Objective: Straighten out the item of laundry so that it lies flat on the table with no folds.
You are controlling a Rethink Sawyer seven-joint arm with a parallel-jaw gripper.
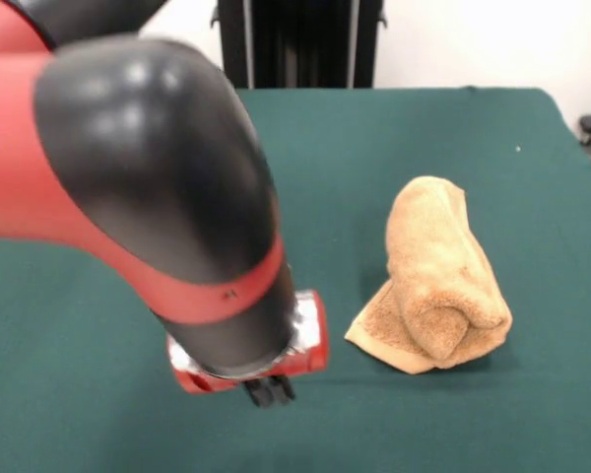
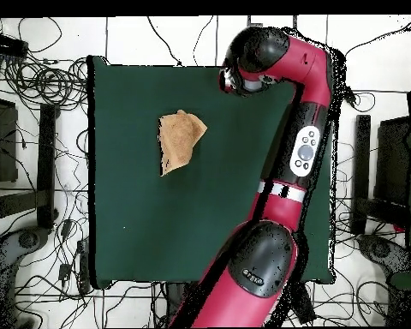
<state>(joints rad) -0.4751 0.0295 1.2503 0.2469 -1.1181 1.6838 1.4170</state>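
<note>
**Towel folded on the desk, arm off to one side**

While the green desk (image 1: 79,414) fills most of both views, the red and black arm (image 2: 303,154) is the largest thing above it: in the overhead view it rises from the desk's bottom edge, runs up along the right edge and bends inward near the top right corner. In the front view its bulky joint looms close to the camera, with the hand (image 1: 269,390) hanging below it over the desk's near part. Only dark tips show there, and whether the hand is open or closed cannot be told. The tan towel (image 1: 438,281) lies bunched and folded over on itself, one flat corner poking out beneath the roll, apart from the hand. From overhead the towel sits nearer the desk's top left corner.
</note>
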